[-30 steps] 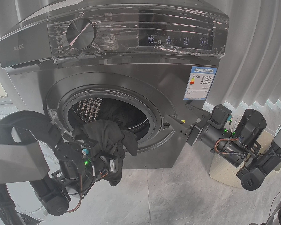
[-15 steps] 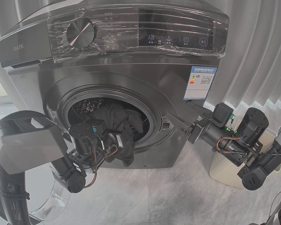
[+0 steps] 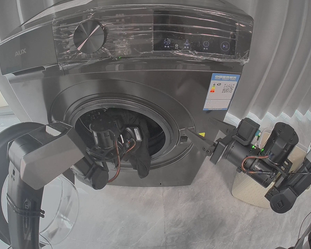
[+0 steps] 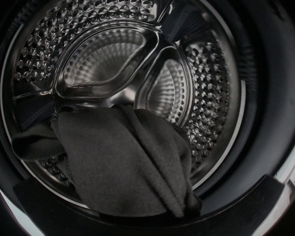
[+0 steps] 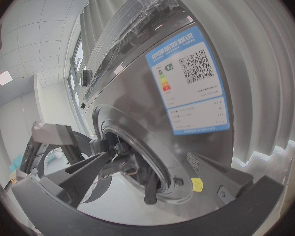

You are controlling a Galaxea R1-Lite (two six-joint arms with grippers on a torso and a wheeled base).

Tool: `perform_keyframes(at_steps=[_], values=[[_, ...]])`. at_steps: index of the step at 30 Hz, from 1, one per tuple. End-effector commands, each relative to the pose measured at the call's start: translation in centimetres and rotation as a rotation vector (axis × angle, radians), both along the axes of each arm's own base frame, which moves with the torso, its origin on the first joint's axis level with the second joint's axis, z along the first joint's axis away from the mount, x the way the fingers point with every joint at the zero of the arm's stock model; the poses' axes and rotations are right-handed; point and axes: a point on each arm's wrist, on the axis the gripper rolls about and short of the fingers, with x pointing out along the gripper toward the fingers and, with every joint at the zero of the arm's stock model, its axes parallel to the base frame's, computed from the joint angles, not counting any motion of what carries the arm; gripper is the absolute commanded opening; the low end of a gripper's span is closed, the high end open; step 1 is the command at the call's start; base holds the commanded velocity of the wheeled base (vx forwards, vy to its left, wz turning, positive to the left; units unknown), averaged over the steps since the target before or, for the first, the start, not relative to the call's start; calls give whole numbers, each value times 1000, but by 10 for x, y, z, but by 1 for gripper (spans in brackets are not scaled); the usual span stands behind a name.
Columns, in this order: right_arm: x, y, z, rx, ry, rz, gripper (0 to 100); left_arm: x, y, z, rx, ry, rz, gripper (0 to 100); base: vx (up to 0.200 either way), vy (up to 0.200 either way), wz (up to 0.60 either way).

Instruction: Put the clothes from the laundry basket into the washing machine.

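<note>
The grey washing machine (image 3: 128,76) stands with its round opening uncovered. My left arm's wrist (image 3: 105,137) is inside that opening, and the gripper beyond it is buried in a black garment (image 3: 141,156) it holds. Part of the cloth hangs over the lower rim. In the left wrist view the black garment (image 4: 121,167) is bunched in front of the steel drum (image 4: 105,59). My right gripper (image 3: 204,130) hovers open and holds nothing, just right of the opening, near the machine's front panel. In the right wrist view the right gripper (image 5: 147,155) frames the black garment (image 5: 150,184).
The machine's door (image 3: 58,197) is swung open to the left, behind my left arm. A cream laundry basket (image 3: 245,191) sits on the floor at the right, partly hidden by my right arm. White curtains (image 3: 286,52) hang right of the machine. Grey floor tiles lie in front.
My left arm has carried the black garment from in front of the opening and pushed it into the drum mouth. The right gripper has stayed almost still.
</note>
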Motion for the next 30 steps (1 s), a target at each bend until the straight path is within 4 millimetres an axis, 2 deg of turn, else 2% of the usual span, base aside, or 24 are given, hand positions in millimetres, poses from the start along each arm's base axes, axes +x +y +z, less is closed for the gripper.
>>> perform_keyframes(at_steps=[1,6,16,24,30], values=[[-20,-5,-15,-63,56,63,100,41,5,1,-46,-5,48,0,0,0,0],[-28,-6,-21,-109,62,117,100,65,11,15,-70,-42,75,0,0,0,0],[-28,-8,-20,-107,58,114,100,92,19,18,-76,-68,143,0,0,0,0],[-28,-6,-21,-108,59,119,100,101,25,25,-79,-79,166,0,0,0,0],[-28,-6,-21,-110,61,120,100,101,24,19,-73,-64,165,0,0,0,0]])
